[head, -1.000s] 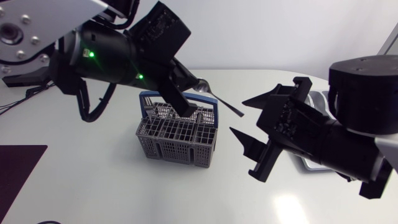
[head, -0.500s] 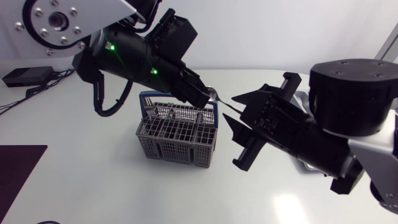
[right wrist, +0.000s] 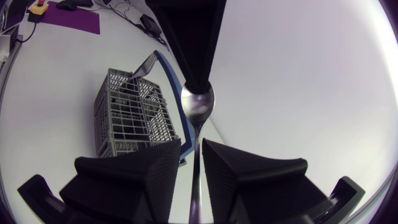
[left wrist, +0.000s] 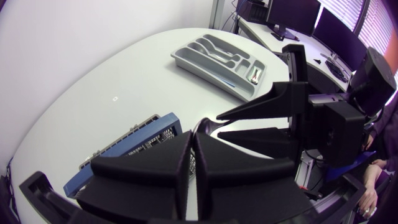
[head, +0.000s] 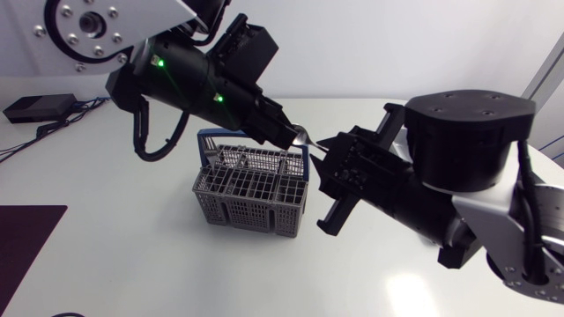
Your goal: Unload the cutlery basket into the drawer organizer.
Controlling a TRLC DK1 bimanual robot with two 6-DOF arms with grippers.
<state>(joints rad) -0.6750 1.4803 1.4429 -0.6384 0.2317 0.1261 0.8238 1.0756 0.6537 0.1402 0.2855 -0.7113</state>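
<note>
A grey cutlery basket (head: pixel 251 189) with a blue handle stands mid-table; a fork (right wrist: pixel 144 65) still leans in it. Above its right end my left gripper (head: pixel 291 136) is shut on the bowl end of a metal spoon (right wrist: pixel 198 106), which it holds in the air. The spoon's handle points into my right gripper (right wrist: pixel 191 146). Those fingers flank the handle closely, with a thin gap showing on each side. In the left wrist view the grey drawer organizer (left wrist: pixel 214 59) lies beyond both grippers, with a small piece in one end compartment.
My right arm's bulky wrist (head: pixel 467 167) covers the table's right side and hides the organizer from the head view. A dark purple mat (head: pixel 22 238) lies at the front left edge.
My right gripper has swung left to the spoon, and its fingers have narrowed around the handle. My left arm lowered the spoon slightly, then held still.
</note>
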